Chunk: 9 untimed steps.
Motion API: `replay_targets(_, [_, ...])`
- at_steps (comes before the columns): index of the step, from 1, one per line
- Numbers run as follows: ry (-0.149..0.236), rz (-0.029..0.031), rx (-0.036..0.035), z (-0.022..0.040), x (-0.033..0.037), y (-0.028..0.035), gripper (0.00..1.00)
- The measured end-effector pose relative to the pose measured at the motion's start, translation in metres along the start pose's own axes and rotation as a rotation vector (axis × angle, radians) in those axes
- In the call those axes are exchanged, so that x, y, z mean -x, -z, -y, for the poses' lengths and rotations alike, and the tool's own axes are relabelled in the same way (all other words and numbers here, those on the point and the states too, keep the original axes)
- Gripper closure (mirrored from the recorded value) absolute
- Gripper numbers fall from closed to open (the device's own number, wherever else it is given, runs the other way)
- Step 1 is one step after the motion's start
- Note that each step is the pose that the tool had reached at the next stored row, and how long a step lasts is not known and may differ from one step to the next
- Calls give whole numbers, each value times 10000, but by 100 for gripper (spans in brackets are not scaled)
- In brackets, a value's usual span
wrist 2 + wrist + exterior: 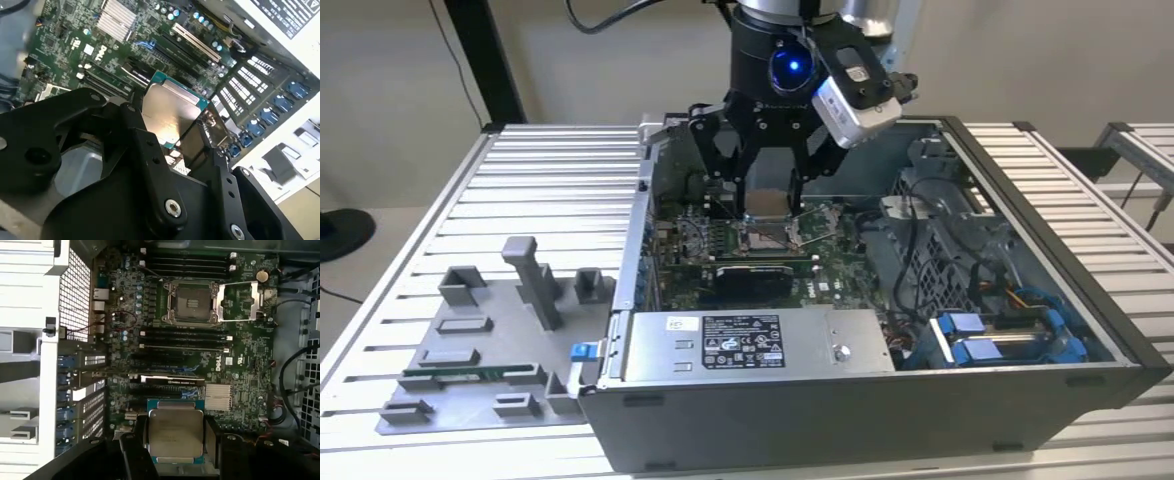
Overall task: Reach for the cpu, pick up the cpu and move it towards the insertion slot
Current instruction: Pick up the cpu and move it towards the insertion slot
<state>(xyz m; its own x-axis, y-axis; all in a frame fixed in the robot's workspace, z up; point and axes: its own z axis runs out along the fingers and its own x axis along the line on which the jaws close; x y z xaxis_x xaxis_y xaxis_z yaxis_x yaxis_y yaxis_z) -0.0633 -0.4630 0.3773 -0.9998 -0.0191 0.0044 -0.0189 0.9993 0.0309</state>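
Slatted metal table under an open computer case and a grey tray (memory stick aboard).

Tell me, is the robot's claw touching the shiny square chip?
Touching. In the second wrist view the gripper has its black jaws pressed against opposite edges of the cpu, holding it up above the green circuit board. The first wrist view shows the same grip.

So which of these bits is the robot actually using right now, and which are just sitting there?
Part of the job:
- the cpu, held in the gripper above the board
- the insertion slot, open and empty

Just sitting there:
- the grey tray beside the computer case
- the green memory stick lying in that tray
- the silver power supply box
- the blue cable plugs
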Motion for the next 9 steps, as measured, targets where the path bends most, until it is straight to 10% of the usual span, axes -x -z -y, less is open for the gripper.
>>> replay_targets(9, [-1, -1, -1, 8, 381, 3, 100])
